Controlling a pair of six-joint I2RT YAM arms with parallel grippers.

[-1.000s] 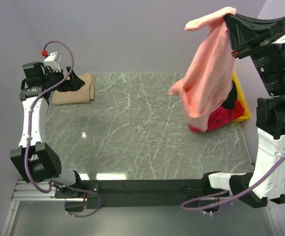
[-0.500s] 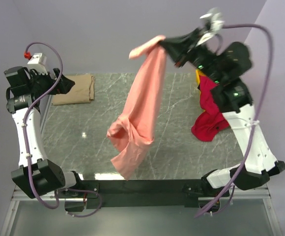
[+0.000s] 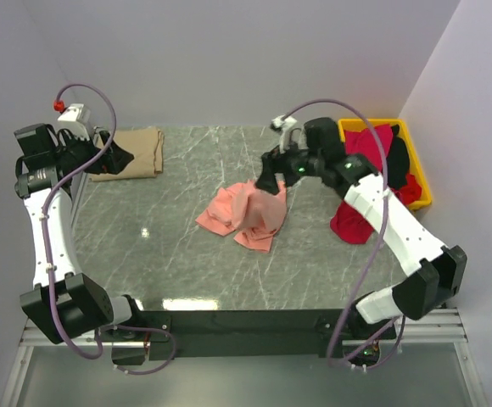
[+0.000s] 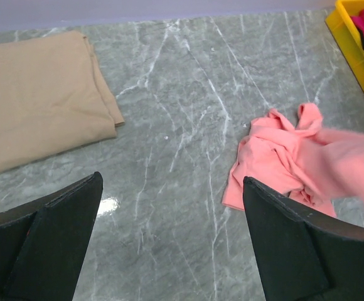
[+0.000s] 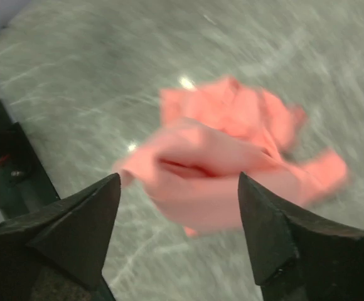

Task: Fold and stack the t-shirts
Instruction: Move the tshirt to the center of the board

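While the left tool (image 4: 172, 182) and right tool (image 5: 179, 177) gape wide, the salmon-pink t-shirt (image 3: 246, 214) lies crumpled, long axis left-to-right.

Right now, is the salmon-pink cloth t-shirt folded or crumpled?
Crumpled: the salmon-pink cloth t-shirt lies in a bunched, wrinkled heap, no flat folds.

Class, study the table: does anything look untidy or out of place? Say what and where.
The pink t-shirt lies crumpled in the middle of the table. A red t-shirt spills out of the yellow bin, at right. The tan t-shirt, far left, is neatly folded.
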